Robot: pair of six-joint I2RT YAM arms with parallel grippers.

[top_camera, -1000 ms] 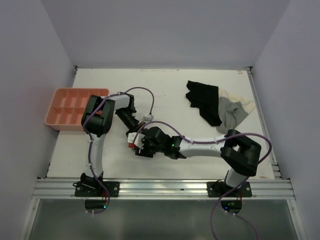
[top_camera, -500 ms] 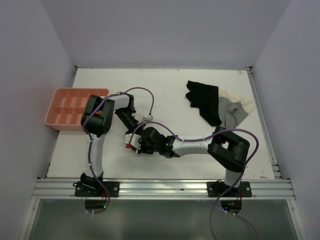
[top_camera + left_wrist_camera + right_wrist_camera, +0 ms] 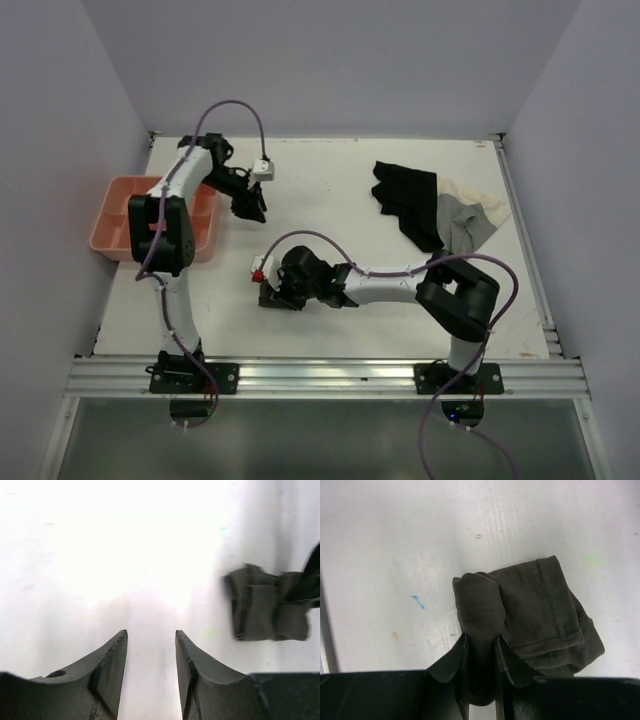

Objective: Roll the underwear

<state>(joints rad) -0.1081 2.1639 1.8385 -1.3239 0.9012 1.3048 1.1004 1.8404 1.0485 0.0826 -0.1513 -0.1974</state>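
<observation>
The underwear (image 3: 535,610) is a small dark brown folded bundle on the white table. My right gripper (image 3: 480,637) is shut on a rolled fold at the bundle's left end. In the top view my right gripper (image 3: 271,291) lies low at the table's middle left and covers most of the bundle. My left gripper (image 3: 251,207) is open and empty, raised over bare table toward the back left. In the left wrist view my left gripper (image 3: 150,633) shows only table between its fingers, and the underwear (image 3: 265,611) sits off to the right.
A pink compartment tray (image 3: 115,225) stands at the left edge, beside the left arm. A black garment (image 3: 405,200) and a grey-and-cream garment (image 3: 468,215) lie at the back right. A metal rail (image 3: 320,375) runs along the near edge.
My left arm has swung away from the underwear to the back left, beside the tray. My right gripper has closed on the underwear and shifted slightly left.
</observation>
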